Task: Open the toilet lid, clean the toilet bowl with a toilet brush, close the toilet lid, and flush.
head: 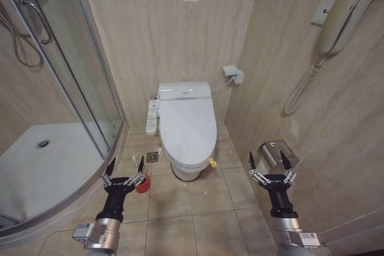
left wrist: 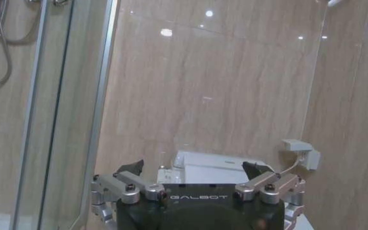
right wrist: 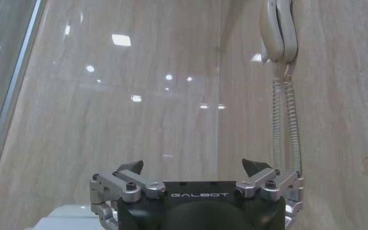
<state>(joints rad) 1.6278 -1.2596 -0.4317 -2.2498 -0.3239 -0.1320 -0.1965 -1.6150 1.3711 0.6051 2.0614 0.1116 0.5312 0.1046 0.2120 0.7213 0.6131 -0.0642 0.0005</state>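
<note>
In the head view the toilet lid [head: 188,125] lies shut over the toilet bowl [head: 187,172] at the centre of the frame, so the inside of the bowl is hidden; just a strip of the bowl's front shows below the lid. A small yellow strap [head: 212,162] sticks out at the lid's lower right edge. The long white button panel [head: 152,116] runs along the lid's left side.

The left pincer [head: 125,169] hovers at lower left of the frame, its fingers spread apart and holding nothing. Behind it, a red cup-shaped holder [head: 143,185] stands on the floor tiles [head: 198,208], partly covered by the pincer; the toilet brush itself cannot be made out. The right pincer [head: 271,163] hangs at lower right, near the side wall, fingers likewise apart and empty.

In the left wrist view the left pincer [left wrist: 193,168] frames part of the toilet's white tank section [left wrist: 219,165], the rest cut off by the pincer body. The right wrist view shows the right pincer [right wrist: 193,166] before the beige wall, with a wall phone [right wrist: 279,33] cut off at the top edge, its coiled cord [right wrist: 285,124] hanging down.
</note>
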